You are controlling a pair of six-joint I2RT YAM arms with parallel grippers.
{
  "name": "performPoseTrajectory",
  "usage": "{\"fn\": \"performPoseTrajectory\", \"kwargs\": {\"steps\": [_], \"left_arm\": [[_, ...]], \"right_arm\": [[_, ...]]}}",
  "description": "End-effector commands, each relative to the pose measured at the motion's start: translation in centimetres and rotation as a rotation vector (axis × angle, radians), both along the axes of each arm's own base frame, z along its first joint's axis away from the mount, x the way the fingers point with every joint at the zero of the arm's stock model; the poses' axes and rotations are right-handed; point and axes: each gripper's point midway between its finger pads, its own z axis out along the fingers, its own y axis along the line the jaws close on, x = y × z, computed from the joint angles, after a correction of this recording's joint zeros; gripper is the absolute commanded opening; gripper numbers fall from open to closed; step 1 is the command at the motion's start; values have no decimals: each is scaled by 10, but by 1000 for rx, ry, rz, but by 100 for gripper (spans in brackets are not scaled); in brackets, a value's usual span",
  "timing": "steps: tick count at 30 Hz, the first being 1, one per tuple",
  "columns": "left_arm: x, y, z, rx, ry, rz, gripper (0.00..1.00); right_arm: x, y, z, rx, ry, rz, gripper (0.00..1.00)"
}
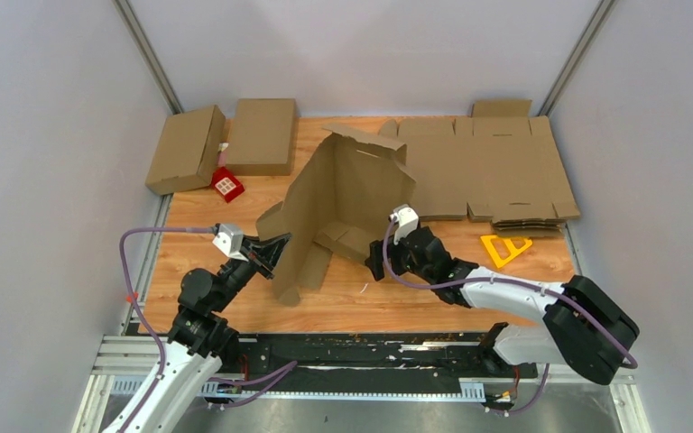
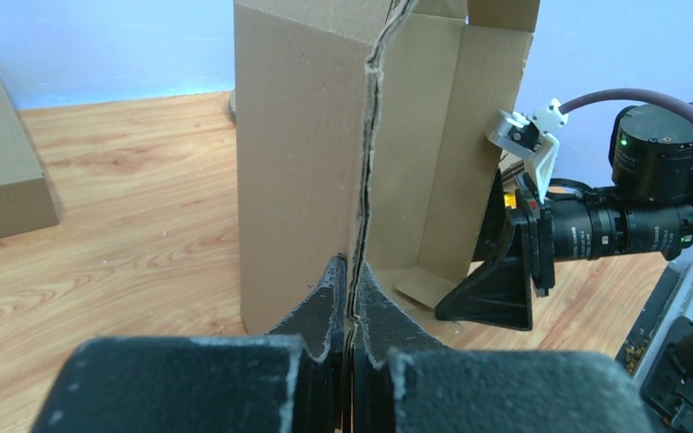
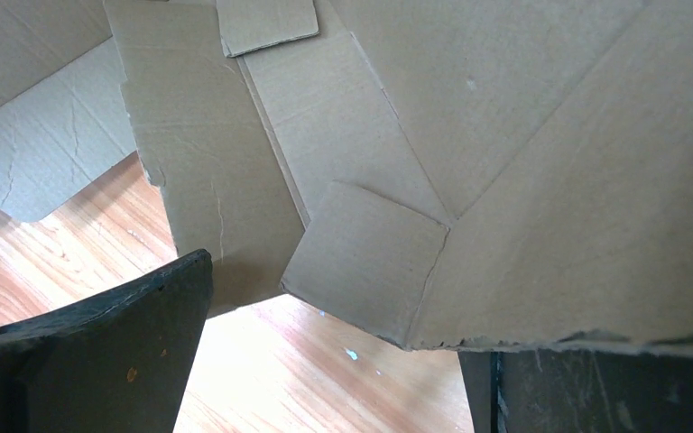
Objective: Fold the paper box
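Two left fingers (image 2: 325, 307) pinch paper box (image 2: 298, 162) edge; right fingers (image 3: 117, 352) spread (box close).

Two closed boxes sit at the far left of the wooden tabletop (image 1: 194, 216): an angled closed box (image 1: 185, 149) and a second closed box (image 1: 262, 135) just beside it. A small red block (image 1: 226, 185) lies before them. Far right lies a stack of flat cardboard blanks (image 1: 496, 167), with a yellow triangular frame (image 1: 504, 247) near it.

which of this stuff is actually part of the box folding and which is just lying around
In the job: half-folded cardboard box, left gripper shut on its edge, right gripper open near its flaps.
Lying about: two closed boxes, red block, flat cardboard stack, yellow triangle.
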Motion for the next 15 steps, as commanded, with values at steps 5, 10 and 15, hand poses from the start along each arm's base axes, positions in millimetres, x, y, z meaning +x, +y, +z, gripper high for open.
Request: {"fn": "performPoseTrajectory", "kwargs": {"steps": [5, 10, 15], "left_arm": [[-4, -5, -5, 3, 51, -33, 0], [-4, -6, -4, 3, 50, -39, 0], [-4, -6, -4, 4, 50, -41, 0]], "right_arm": [[-9, 23, 36, 164, -57, 111, 100], [-17, 28, 51, 227, -93, 165, 100], [-18, 28, 50, 235, -87, 164, 100]]}}
